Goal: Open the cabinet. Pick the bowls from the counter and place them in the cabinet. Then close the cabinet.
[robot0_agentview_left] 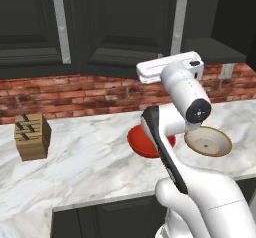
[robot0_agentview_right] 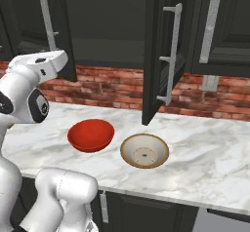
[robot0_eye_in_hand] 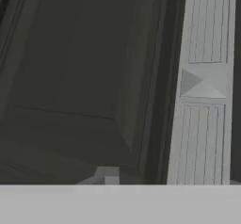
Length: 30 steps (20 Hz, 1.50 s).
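The cabinet hangs above the counter. Its right door stands swung wide open with its silver handle, and the dark inside shows. My gripper is raised at the left door, just below that door's handle. In the hand view the door's raised panel is very close, with the handle off to the right, outside the fingers. How far the jaws stand apart is not visible. The red bowl and the tan-rimmed bowl sit side by side on the counter.
A wooden knife block stands at the counter's left. A red brick wall runs behind the counter. Another black wall cabinet with a lone handle hangs to the right. Low black cabinets sit under the counter's front edge.
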Motion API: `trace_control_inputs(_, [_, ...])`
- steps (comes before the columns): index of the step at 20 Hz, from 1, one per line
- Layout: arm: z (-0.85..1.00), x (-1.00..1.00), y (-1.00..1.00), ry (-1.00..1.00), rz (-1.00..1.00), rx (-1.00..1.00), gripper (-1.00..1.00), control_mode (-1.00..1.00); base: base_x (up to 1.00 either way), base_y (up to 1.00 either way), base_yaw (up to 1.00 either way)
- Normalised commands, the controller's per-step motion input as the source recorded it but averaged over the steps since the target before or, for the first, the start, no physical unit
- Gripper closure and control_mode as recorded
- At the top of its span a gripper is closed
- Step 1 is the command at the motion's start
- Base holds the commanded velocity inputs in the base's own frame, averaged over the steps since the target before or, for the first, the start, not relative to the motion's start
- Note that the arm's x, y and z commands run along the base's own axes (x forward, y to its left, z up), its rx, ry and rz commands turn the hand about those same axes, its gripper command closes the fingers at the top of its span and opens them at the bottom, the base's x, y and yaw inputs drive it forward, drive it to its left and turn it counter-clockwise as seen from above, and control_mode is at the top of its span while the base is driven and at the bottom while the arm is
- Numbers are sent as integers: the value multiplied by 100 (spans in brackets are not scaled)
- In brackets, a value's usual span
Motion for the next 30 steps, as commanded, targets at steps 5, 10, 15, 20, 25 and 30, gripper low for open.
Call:
trace_control_inputs(5, [0,-78,100,0,0,-20,100,-100,0,0,0])
trace_control_inputs(10, [0,-64,100,0,0,-13,100,-100,0,0,0])
trace_control_inputs(15, [0,-56,100,1,0,-7,100,-100,0,0,0])
trace_control_inputs(20, [0,-23,100,11,0,-1,-100,-100,0,0,0])
trace_control_inputs(25, [0,-50,24,10,0,17,-100,-100,0,0,0])
trace_control_inputs(30, [0,-100,0,0,0,27,-100,-100,0,0,0])
